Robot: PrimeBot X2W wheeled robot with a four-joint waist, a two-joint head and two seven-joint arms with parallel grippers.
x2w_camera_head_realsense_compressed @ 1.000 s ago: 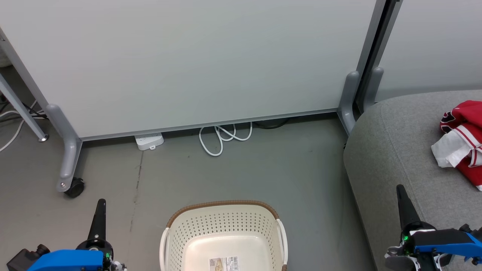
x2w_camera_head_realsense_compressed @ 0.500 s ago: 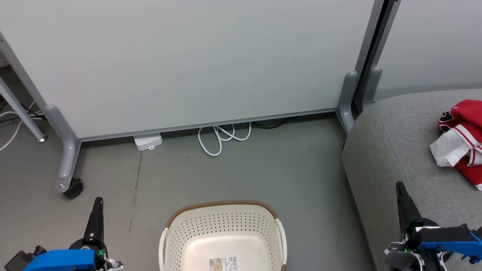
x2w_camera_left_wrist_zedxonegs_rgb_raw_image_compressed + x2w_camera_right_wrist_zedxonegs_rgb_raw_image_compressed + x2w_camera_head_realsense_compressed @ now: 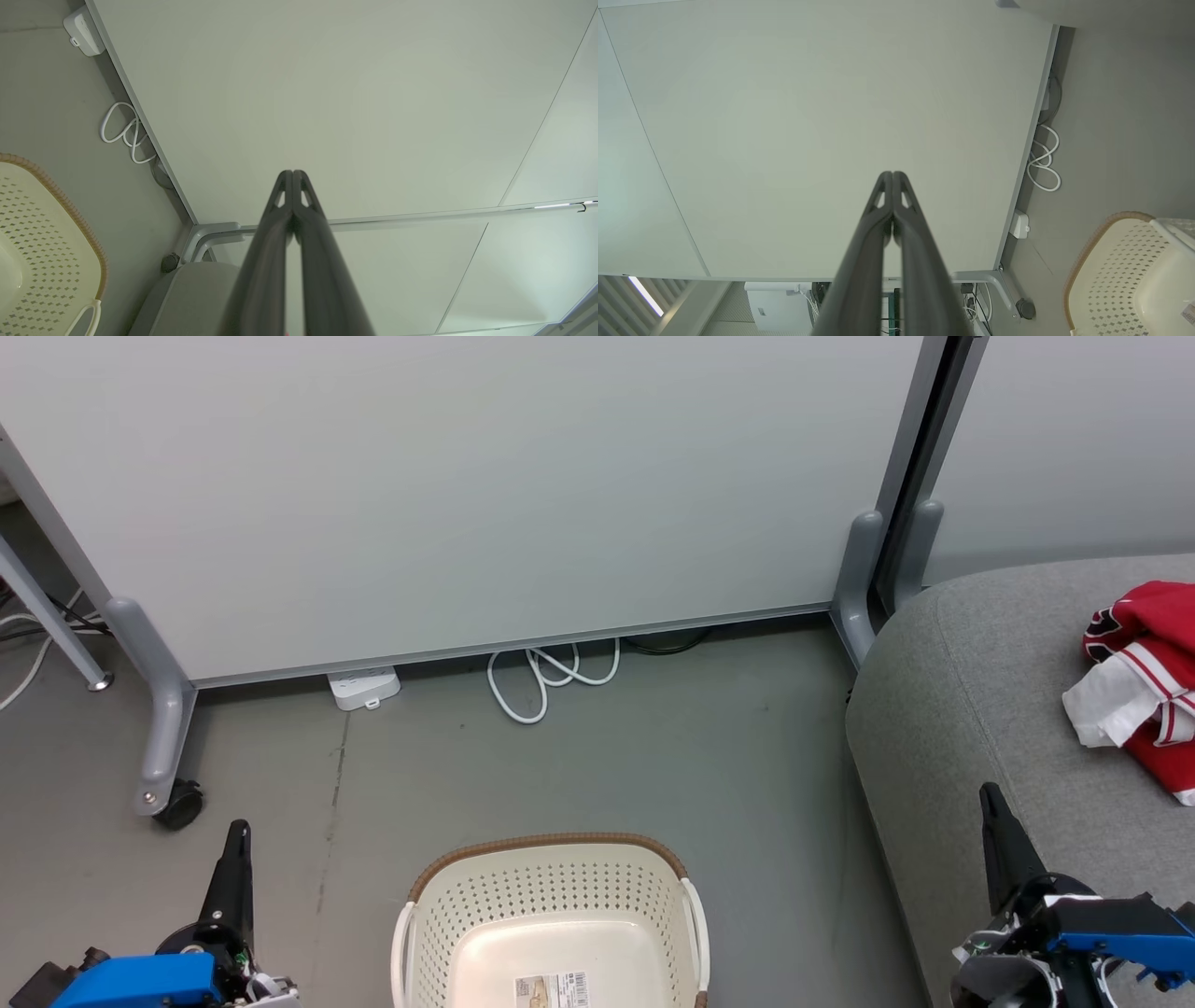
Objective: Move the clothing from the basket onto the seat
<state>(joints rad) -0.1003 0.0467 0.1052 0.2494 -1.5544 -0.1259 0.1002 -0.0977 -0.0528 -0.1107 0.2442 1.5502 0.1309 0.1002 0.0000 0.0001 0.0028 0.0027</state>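
Both your grippers are closed on nothing. The left gripper hangs over the floor just left of the basket, fingers pressed together and pointing at the white partition. The right gripper does the same above the near edge of the seat. The clothing lies bunched on the seat at the far right, its white part and striped trim spilling forward, well apart from the basket. The basket stands on the floor between your arms, and the part in view holds only a label. The transfer looks not yet started, which would explain the idle, empty grippers. Check the basket's unseen near end before you start.
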